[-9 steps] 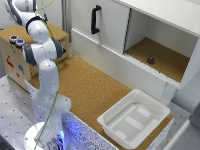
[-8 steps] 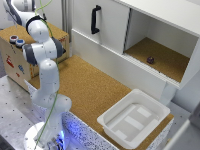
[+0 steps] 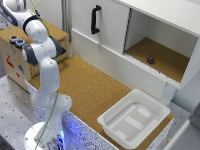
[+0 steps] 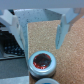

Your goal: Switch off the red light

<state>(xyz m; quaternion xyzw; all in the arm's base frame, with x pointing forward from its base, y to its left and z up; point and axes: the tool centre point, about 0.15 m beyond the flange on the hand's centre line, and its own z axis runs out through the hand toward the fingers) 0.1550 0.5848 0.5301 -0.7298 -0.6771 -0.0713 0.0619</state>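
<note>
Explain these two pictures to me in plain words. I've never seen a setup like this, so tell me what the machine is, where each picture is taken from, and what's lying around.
The white jointed machine is a robot arm. The wide picture comes from a camera standing off the arm, looking down on the whole scene.

It shows a cork-covered worktop, an empty white tray near its edge, and a white cabinet with a black handle and an open compartment holding one small dark object. A wooden box stands at the exterior view's left, with two round buttons on top.

The blurry close-up comes from a camera on the arm's wrist. The pincer is open and holds nothing. Its two grey fingers hang above the red light, a round button with a light grey rim.
</note>
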